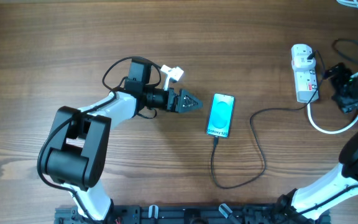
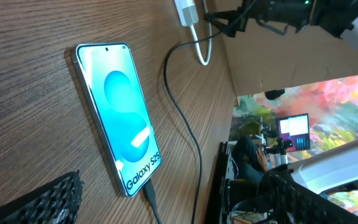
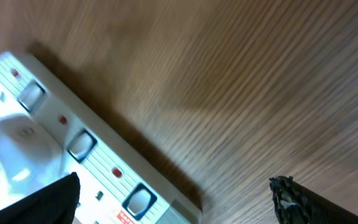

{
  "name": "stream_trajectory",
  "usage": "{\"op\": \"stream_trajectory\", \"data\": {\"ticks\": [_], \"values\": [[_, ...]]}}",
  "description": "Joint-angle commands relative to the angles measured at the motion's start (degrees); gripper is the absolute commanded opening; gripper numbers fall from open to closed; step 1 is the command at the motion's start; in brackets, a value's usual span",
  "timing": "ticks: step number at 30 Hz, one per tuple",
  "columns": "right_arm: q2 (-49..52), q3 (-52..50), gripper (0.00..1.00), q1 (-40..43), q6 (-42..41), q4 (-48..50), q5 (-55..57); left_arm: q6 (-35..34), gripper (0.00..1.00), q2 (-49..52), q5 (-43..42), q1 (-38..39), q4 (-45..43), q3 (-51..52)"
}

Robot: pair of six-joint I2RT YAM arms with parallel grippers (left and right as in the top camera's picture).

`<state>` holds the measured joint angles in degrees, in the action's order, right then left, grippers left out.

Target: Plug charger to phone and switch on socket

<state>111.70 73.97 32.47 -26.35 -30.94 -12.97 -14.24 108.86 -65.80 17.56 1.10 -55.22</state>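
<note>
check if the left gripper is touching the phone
Apart. The overhead view shows a strip of bare wood between the left gripper and the phone. The left wrist view also shows wood between its finger and the phone.

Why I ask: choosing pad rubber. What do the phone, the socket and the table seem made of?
Phone: glossy front, probably glass, with a sheen over the lit screen; thin shiny frame, metal or plastic. Socket: smooth white plastic by its look, moulded, softly shiny. Table: matt brown wood grain; solid wood or laminate, cannot tell.
</note>
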Motion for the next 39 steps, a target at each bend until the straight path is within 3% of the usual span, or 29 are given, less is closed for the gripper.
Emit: {"op": "stream_trajectory", "data": {"ticks": [1,8,17,32,39], "values": [[0.61,-4.66,1.0,-1.9,0.39,5.09,1.64,0.13,1.0,0.11,-0.07,0.02,-0.07,-0.07],[0.61,-6.99,1.0,-2.29,1.46,12.57,4.98,0.15,1.0,0.11,-0.07,0.02,-0.07,-0.07],[0.61,-6.93,1.0,-6.4,9.94,19.74,13.38,0.15,1.0,0.11,-0.07,0.02,-0.07,-0.07],[3.78,-6.93,1.0,-8.68,13.31,20.76,15.8,0.13,1.0,0.11,-0.07,0.02,-0.07,-0.07],[4.37,-6.93,1.0,-8.68,14.34,19.43,11.45,0.15,1.0,0.11,-0.07,0.02,-0.07,-0.07]]}}
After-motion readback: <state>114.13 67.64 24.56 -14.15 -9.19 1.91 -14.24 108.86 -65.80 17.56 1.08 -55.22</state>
